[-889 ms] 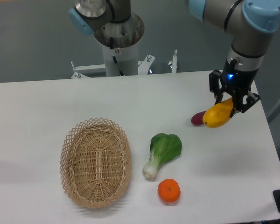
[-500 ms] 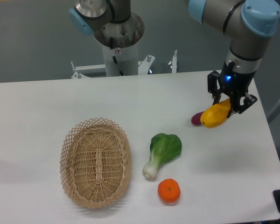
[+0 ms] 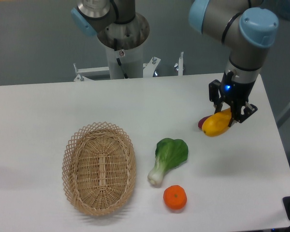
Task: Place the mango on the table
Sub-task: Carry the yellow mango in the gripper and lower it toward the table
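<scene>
The yellow-orange mango (image 3: 215,124) hangs tilted above the right side of the white table (image 3: 48,106), held at its upper end. My gripper (image 3: 229,112) is shut on it, black fingers on either side of the fruit. The mango's lower end covers most of a purple-red sweet potato (image 3: 202,122) lying on the table behind it.
A woven wicker basket (image 3: 99,166) lies at the front left. A green bok choy (image 3: 168,158) lies in the middle, with a round orange tangerine (image 3: 175,197) in front of it. The table's right edge runs close to the arm.
The arm has carried the mango leftward and down, by a few centimetres. The grip on the fruit is unchanged, and nothing else on the table moved.
</scene>
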You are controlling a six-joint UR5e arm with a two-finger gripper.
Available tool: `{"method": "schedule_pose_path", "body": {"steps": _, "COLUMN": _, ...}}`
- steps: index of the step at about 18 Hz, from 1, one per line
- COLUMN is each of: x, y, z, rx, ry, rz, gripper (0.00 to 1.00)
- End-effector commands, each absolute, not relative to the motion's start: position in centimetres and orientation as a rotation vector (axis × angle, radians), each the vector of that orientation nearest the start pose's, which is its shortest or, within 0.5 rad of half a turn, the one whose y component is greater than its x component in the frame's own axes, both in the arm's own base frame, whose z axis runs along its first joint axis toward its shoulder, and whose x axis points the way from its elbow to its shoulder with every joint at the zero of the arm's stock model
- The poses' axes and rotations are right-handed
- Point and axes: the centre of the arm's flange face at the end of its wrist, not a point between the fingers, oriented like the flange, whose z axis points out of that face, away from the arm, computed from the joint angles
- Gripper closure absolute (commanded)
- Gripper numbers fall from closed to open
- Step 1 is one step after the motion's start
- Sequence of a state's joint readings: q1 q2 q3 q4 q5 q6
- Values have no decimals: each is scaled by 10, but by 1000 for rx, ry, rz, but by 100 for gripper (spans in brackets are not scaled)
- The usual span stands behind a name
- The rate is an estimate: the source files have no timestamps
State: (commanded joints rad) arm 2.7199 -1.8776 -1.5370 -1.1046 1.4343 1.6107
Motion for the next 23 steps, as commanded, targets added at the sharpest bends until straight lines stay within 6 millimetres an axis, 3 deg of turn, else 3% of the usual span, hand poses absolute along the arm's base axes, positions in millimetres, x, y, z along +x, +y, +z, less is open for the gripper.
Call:
{"method": "schedule_pose_path", "body": {"steps": 3, "x": -507, "y": 402, "z": 370, "rx": -2863, "ry": 726, "rz": 278, "gripper": 58}}
{"method": "schedule_pose_path", "body": {"steps": 13, "x": -545, "y": 443, "z": 270, "rx": -2819, "ry": 778, "rz": 382, "gripper": 59}}
{"method": "schedule_pose_path", "body": {"steps": 15, "x": -541, "y": 452, "z": 262, "rx": -2810, "ry": 806, "rz": 381, "gripper": 59}}
{"method": "schedule_pose_path", "body": {"steps": 23, "x": -536, "y": 451, "z": 227, "rx": -2813, "ry": 887, "rz": 306, "gripper": 59}}
